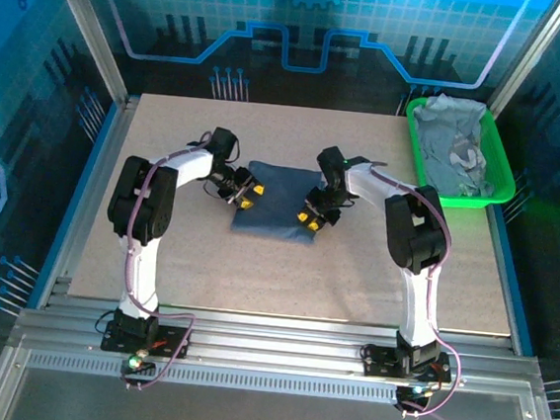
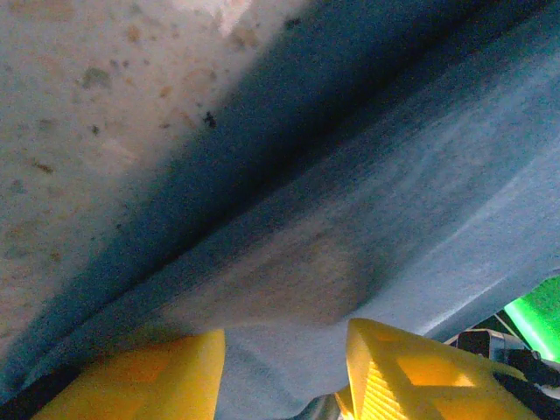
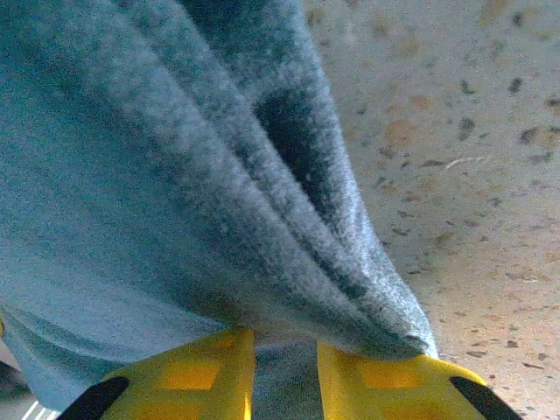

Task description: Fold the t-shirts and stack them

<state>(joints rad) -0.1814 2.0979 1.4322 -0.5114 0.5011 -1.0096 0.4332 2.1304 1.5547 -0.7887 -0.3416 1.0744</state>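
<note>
The dark t-shirt (image 1: 279,202) has a gripper at each side edge for folding.
One edge each is within reach of the left gripper (image 1: 245,195) and right gripper (image 1: 311,216), so the cloth can be lifted evenly.

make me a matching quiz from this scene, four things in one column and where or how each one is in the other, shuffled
Things:
1. dark blue t-shirt
2. pale grey-blue t-shirts
3. green tray
4. left gripper

Place or state:
a. far right, bright plastic
b. part open on dark cloth
c. crumpled in a heap
d. neat rectangle, centre

Pairs: 1-d, 2-c, 3-a, 4-b
</note>
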